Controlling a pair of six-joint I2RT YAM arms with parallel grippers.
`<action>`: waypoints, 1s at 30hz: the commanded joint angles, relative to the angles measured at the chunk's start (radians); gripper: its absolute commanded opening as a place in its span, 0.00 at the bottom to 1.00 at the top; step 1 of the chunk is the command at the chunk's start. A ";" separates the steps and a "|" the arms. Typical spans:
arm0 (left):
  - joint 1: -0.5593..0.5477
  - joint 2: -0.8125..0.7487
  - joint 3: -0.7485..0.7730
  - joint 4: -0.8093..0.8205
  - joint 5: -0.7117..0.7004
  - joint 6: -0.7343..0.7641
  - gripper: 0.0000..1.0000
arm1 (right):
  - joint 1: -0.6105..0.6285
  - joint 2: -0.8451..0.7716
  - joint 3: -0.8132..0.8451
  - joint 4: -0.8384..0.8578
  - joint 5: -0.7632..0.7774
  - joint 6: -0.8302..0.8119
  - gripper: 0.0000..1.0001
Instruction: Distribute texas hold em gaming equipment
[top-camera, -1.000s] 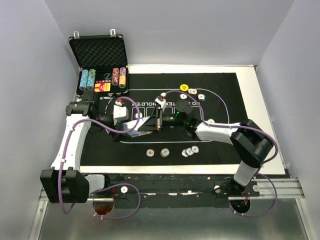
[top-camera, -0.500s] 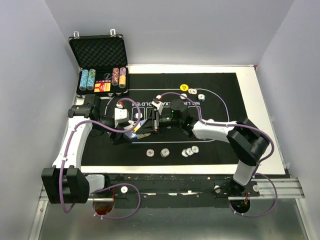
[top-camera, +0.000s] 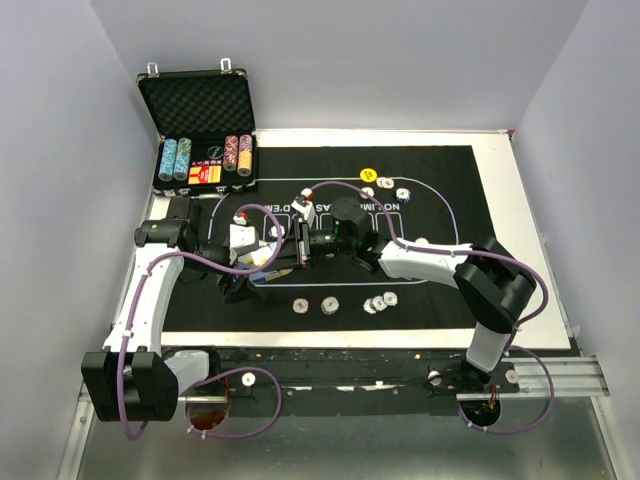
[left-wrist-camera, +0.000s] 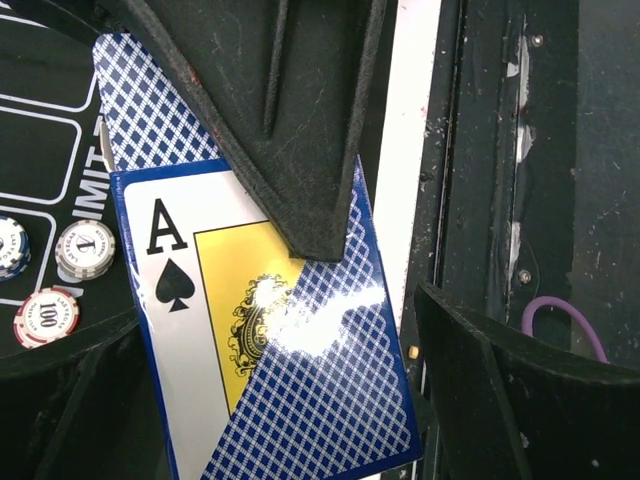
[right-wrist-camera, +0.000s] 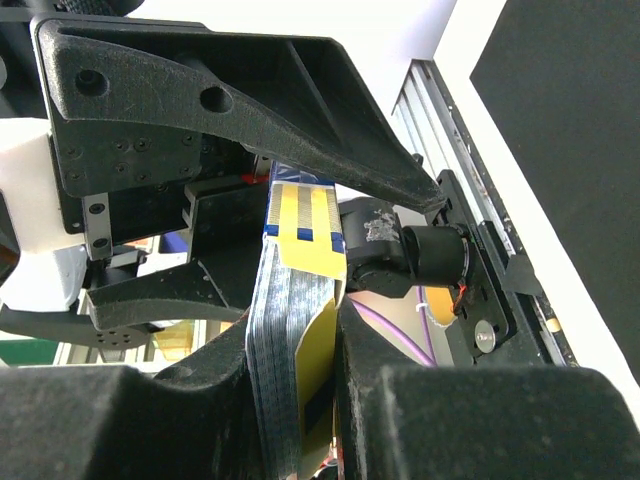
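- Two grippers are hanging close together over the left part of the black printed mat (top-camera: 440, 285), with the blue-backed pack of playing cards (left-wrist-camera: 300, 400) between them.
- The right gripper (right-wrist-camera: 295, 325) is pinching the pack. I cannot tell if the left gripper (left-wrist-camera: 265, 320) is squeezing it.
- If one is letting go too soon, cards may be spilling out.
- The right wrist view is showing the pack's thin edge. The left one is showing its ace of spades.

Overhead view: my left gripper (top-camera: 250, 272) and right gripper (top-camera: 290, 250) crowded together at centre left, with playing cards (top-camera: 268, 257) wedged between them. A row of poker chips (top-camera: 329, 306) lay just below. The case (top-camera: 200, 105) blocked the upper left. The mat (top-camera: 465, 170) held chips and a yellow button at upper right.
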 joint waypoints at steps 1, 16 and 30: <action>-0.007 -0.002 0.008 -0.061 0.001 -0.002 0.92 | 0.001 -0.008 0.030 0.016 0.037 -0.013 0.29; 0.022 -0.094 -0.030 0.134 -0.080 -0.168 0.99 | 0.001 0.004 0.017 -0.004 0.036 -0.002 0.28; 0.022 -0.110 -0.046 0.184 -0.091 -0.196 0.95 | 0.001 -0.005 0.007 -0.031 0.059 -0.004 0.28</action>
